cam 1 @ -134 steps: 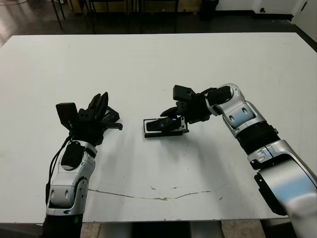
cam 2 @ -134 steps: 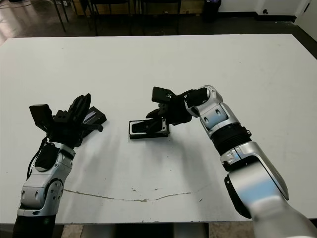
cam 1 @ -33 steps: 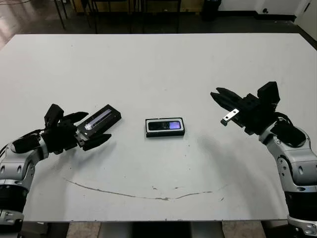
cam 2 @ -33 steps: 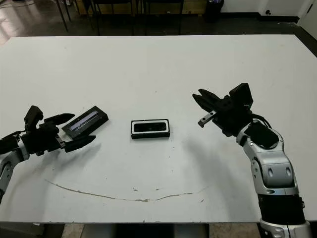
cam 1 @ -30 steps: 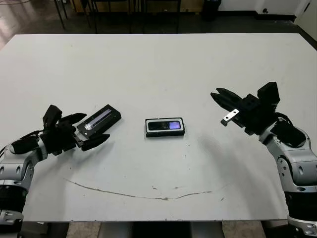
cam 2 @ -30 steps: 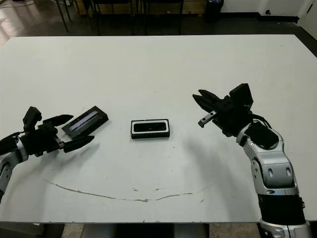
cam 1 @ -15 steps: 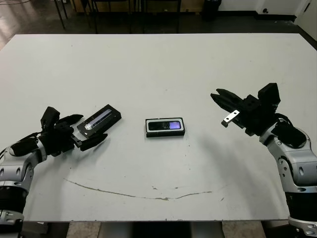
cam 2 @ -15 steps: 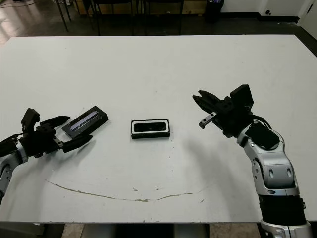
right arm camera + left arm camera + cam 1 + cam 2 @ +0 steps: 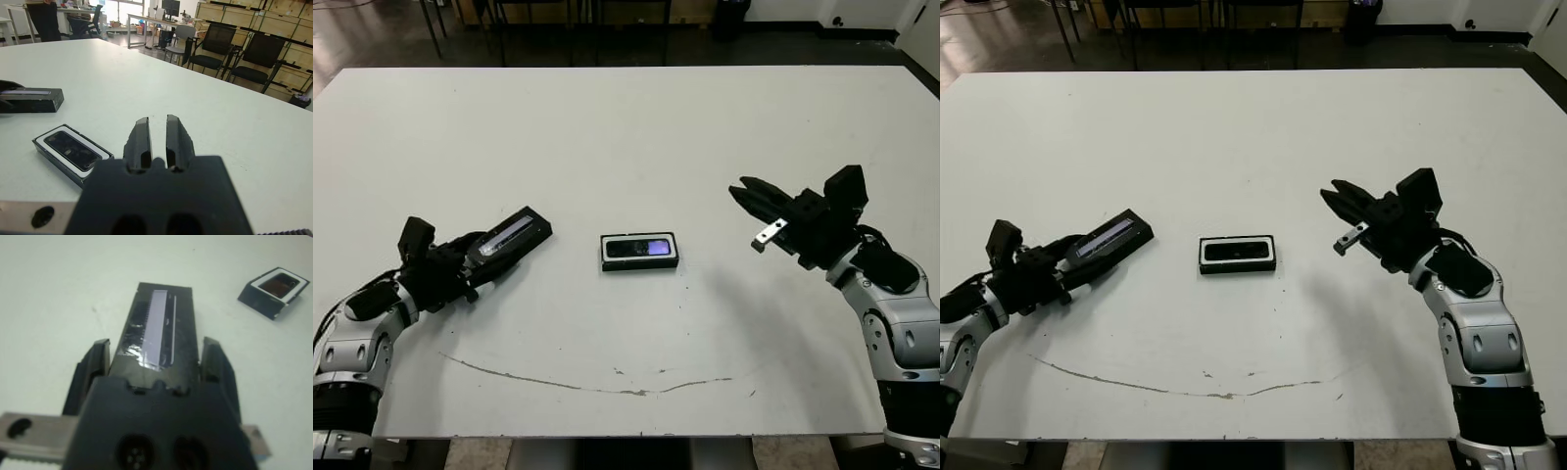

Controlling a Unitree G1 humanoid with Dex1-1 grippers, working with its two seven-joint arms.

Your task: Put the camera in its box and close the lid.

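Note:
The lid [image 9: 519, 232], flat and black with a silvery strip, lies at the left of the table, angled toward the middle. My left gripper [image 9: 481, 262] is closing on its near end; in the left wrist view both fingers [image 9: 98, 360] flank the lid's [image 9: 161, 323] long sides. At the table's middle sits the box [image 9: 640, 265], a white-lined black tray, with the camera [image 9: 642, 248] lying flat inside it, purple patch up. My right gripper [image 9: 742, 190] hovers right of the box, above the table, fingers together and holding nothing. The right wrist view shows the box [image 9: 57, 157] and the lid [image 9: 29, 99] ahead of it.
A thin dark crack [image 9: 597, 387] runs across the white table near its front edge. Chairs [image 9: 254, 54] and wooden crates stand beyond the far edge, and a person [image 9: 41, 17] stands in the distance. Bare table [image 9: 626, 147] lies behind the box.
My left gripper's fingers, spread on either side of the lid half a second ago, are closing on it. The right arm has moved up and away from the box; the box and camera have not moved.

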